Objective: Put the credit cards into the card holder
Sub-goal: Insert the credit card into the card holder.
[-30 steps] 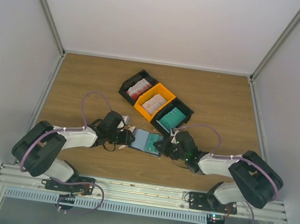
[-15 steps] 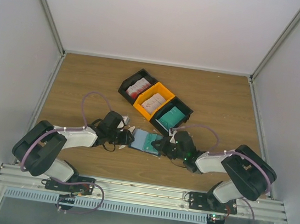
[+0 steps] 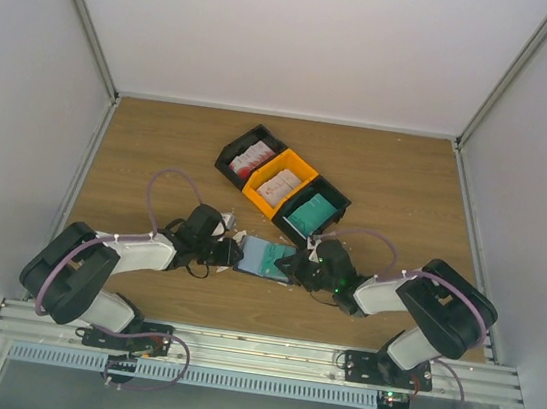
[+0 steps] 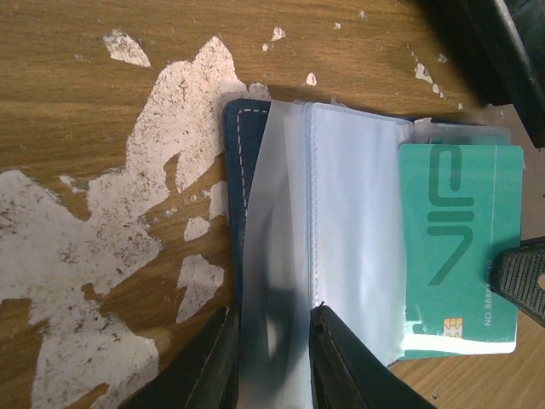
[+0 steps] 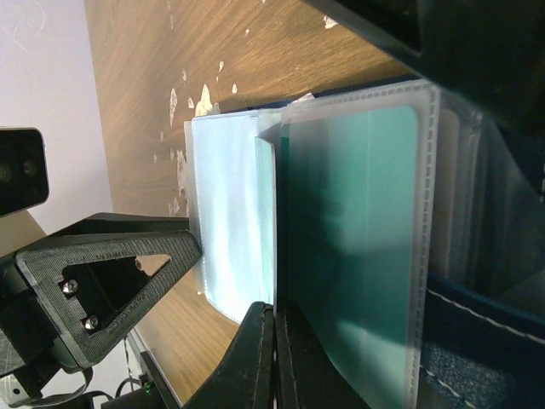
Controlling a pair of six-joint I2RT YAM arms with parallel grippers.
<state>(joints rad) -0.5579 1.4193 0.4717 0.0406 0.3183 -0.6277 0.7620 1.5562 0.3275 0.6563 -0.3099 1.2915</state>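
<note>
The card holder lies open between the two arms. In the left wrist view its navy cover and clear sleeves show. My left gripper has its jaws part open around a raised sleeve leaf at the holder's left half. A teal credit card printed "VIP" lies over the right half, with my right gripper shut on its edge. The card sits against a frosted sleeve; whether it is inside the pocket I cannot tell. More credit cards fill the bins behind.
Three bins stand in a diagonal row behind the holder: a black one with red-and-white cards, an orange one with white cards, and a black one with teal cards. White worn patches mark the wood.
My right arm has shifted a little left, the teal card still over the holder. The left jaws have narrowed on the sleeve leaf.
</note>
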